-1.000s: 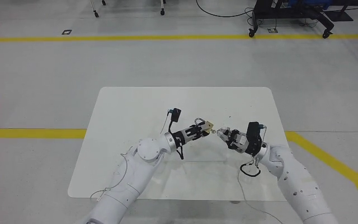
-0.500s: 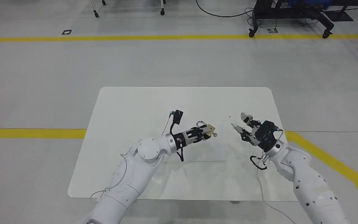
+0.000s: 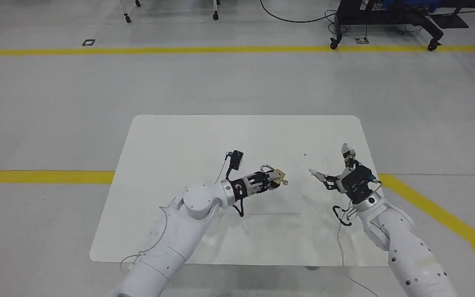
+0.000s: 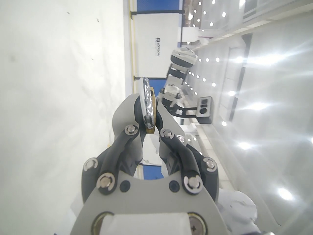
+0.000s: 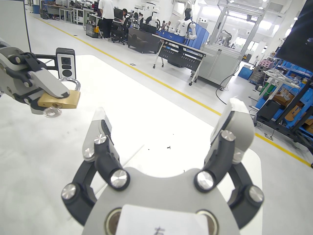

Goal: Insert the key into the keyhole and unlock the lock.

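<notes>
Roughly over the middle of the white worktop (image 3: 185,148), a little toward its right edge, the left gripper (image 3: 272,178) (image 4: 148,110) (image 5: 50,99) has its 2 grey fingers closed tight on a rectangular brass padlock with a curved silver shackle (image 3: 280,175) (image 4: 151,117) (image 5: 62,100). In the right wrist view the brass padlock is held clear of the surface. Its body lies level between the finger pads and its shackle points back toward the far edge. A small silver key with a round head (image 5: 51,111) sits in the lock's lower face, so only the head juts out beneath the brass body. Whether the shackle has sprung free of the body cannot be told.

Further right, near the right edge of the worktop, the right gripper (image 3: 332,165) (image 5: 168,110) is well apart from the padlock. Its 2 fingers are spread wide with nothing between them, and it faces the padlock and key across bare white surface.
</notes>
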Controlling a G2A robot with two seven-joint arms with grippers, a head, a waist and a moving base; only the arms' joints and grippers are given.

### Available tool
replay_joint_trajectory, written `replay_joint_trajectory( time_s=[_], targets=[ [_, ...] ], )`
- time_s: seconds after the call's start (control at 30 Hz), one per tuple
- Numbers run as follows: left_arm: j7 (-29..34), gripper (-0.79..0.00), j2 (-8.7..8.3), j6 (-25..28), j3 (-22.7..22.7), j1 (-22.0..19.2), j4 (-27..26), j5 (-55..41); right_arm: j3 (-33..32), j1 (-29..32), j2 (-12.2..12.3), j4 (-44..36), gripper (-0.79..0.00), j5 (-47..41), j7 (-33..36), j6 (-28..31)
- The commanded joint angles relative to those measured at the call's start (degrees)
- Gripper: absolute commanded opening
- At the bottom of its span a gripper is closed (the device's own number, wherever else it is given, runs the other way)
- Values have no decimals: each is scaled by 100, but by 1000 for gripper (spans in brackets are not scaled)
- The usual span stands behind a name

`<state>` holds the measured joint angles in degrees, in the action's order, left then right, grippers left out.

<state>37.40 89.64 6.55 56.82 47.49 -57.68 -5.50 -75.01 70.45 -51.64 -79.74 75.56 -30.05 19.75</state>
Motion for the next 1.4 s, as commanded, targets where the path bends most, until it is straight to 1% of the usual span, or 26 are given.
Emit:
replay_joint_trajectory(
  time_s=[0.0, 0.13, 0.2, 0.3, 0.33, 0.37, 0.4, 0.43, 0.5, 0.53, 0.67, 0.73, 0.77, 0.87, 0.93, 1.03, 1.07, 1.1, 1.17, 1.23, 1.37],
  targets=[
    [-544, -785, -13, -327, -40, 72, -222, 613, 0, 0, 0, 0, 0, 0, 0, 0],
    [-609, -785, -76, -497, 48, 241, -587, 840, 0, 0, 0, 0, 0, 0, 0, 0],
    [-718, -785, -103, -732, 47, 286, -727, 1108, 0, 0, 0, 0, 0, 0, 0, 0],
    [-711, -785, -139, -957, -20, 327, -898, 1535, 0, 0, 0, 0, 0, 0, 0, 0],
    [-727, -785, -155, -1025, -63, 328, -940, 1780, 0, 0, 0, 0, 0, 0, 0, 0],
    [-896, -785, -173, -1161, -94, 323, -973, 2120, 0, 0, 0, 0, 0, 0, 0, 0],
    [-1262, -785, -192, -1385, -172, 317, -1001, 2706, 0, 0, 0, 0, 0, 0, 0, 0],
    [-1433, -785, -198, -1605, -304, 341, -1036, 3164, 0, 0, 0, 0, 0, 0, 0, 0],
    [-1479, -785, -199, -1818, -413, 380, -1125, 3497, 0, 0, 0, 0, 0, 0, 0, 0],
    [-1423, -785, -203, -1843, -449, 389, -1145, 3600, 0, 0, 0, 0, 0, 0, 0, 0],
    [-1009, -785, -196, -1776, -514, 379, -1152, 3557, 0, 0, 0, 0, 0, 0, 0, 0],
    [-879, -785, -174, -1744, -547, 334, -1042, 3460, 0, 0, 0, 0, 0, 0, 0, 0],
    [-833, -727, -159, -1727, -567, 300, -975, 3409, 0, 0, 0, 0, 0, 0, 0, 0],
    [-622, -733, -96, -1696, -746, 181, -711, 3345, 0, 0, 0, 0, 0, 0, 0, 0],
    [-600, -714, -44, -1755, -861, 96, -554, 3337, 0, 0, 0, 0, 0, 0, 0, 0],
    [-655, -653, 15, -1825, -924, -9, -370, 3282, 0, 0, 0, 0, 0, 0, 0, 0],
    [-684, -616, 25, -1829, -915, -34, -335, 3256, 0, 0, 0, 0, 0, 0, 0, 0],
    [-703, -603, 32, -1837, -907, -50, -307, 3250, 0, 0, 0, 0, 0, 0, 0, 0],
    [-715, -588, 37, -1851, -896, -62, -302, 3271, 0, 0, 0, 0, 0, 0, 0, 0],
    [-718, -551, 33, -1896, -875, -45, -351, 3307, 0, 0, 0, 0, 0, 0, 0, 0],
    [-836, -502, -13, -2026, -737, 112, -649, 3414, 0, 0, 0, 0, 0, 0, 0, 0]
  ],
)
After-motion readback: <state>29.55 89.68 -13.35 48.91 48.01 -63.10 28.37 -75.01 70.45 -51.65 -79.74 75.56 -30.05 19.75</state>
